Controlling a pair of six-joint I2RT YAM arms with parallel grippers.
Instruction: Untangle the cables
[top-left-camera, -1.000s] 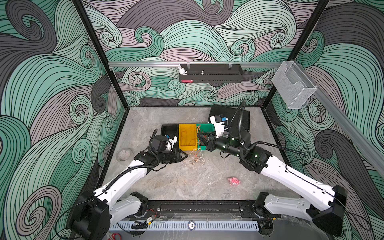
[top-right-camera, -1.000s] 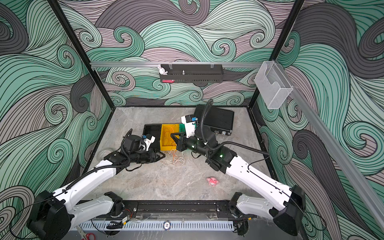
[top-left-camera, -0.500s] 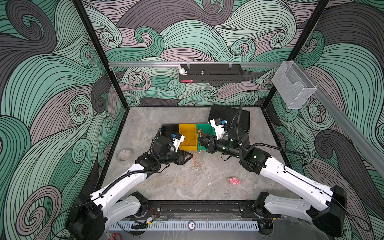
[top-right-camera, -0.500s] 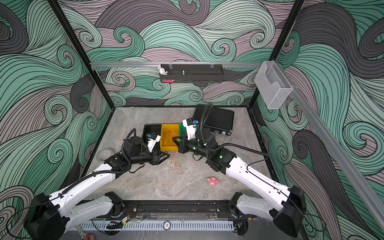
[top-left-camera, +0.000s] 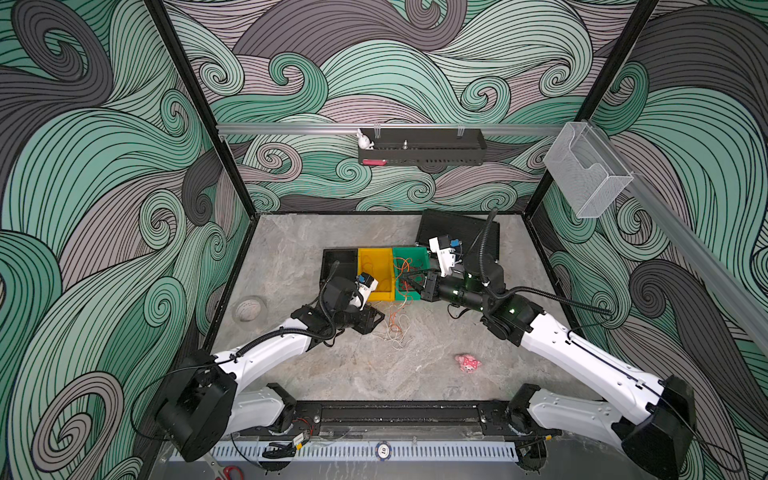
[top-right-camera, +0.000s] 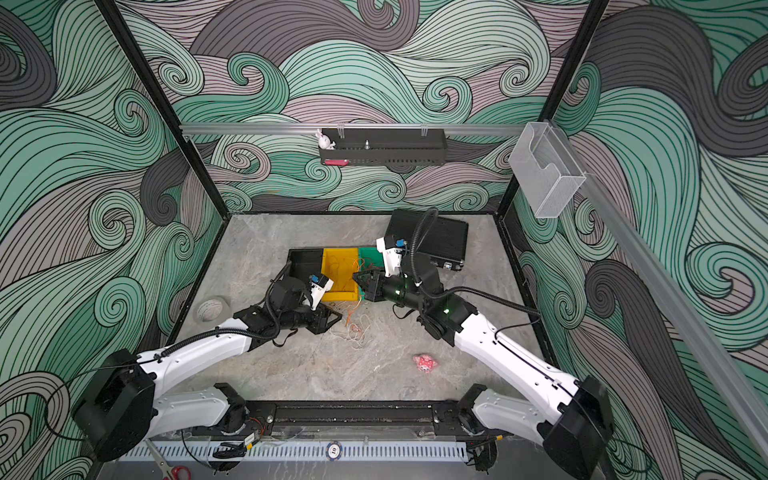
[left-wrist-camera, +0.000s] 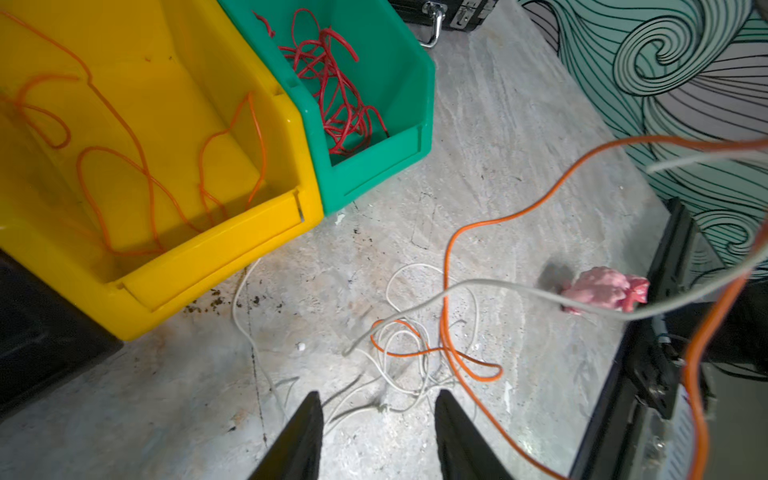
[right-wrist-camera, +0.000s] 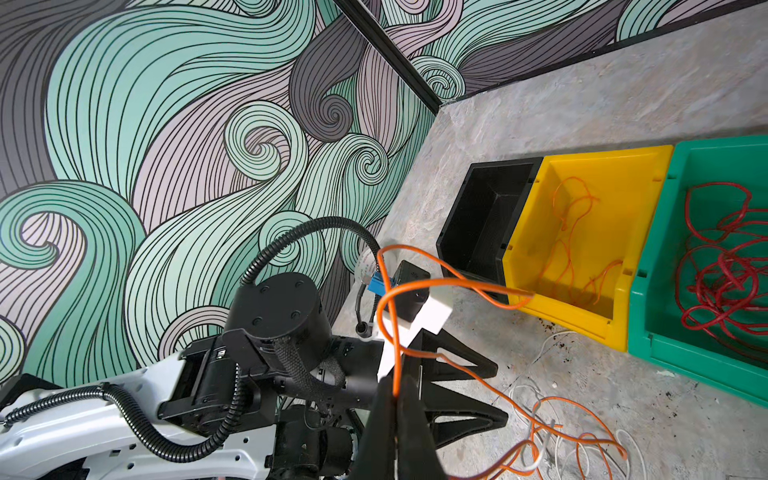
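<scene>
My left gripper (top-left-camera: 379, 319) has advanced to the thin, thread-like orange and white cables (top-left-camera: 395, 328) looped loosely mid-frame, jaws apart; my right gripper (right-wrist-camera: 395, 384) clenches one orange strand (right-wrist-camera: 457, 282).

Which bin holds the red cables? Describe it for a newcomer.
On the gray table, three bins stand in a row by a black case. The green bin is the end one nearest that case; it alone holds tangled red cables, while the neighbouring yellow bin holds orange cables.
</scene>
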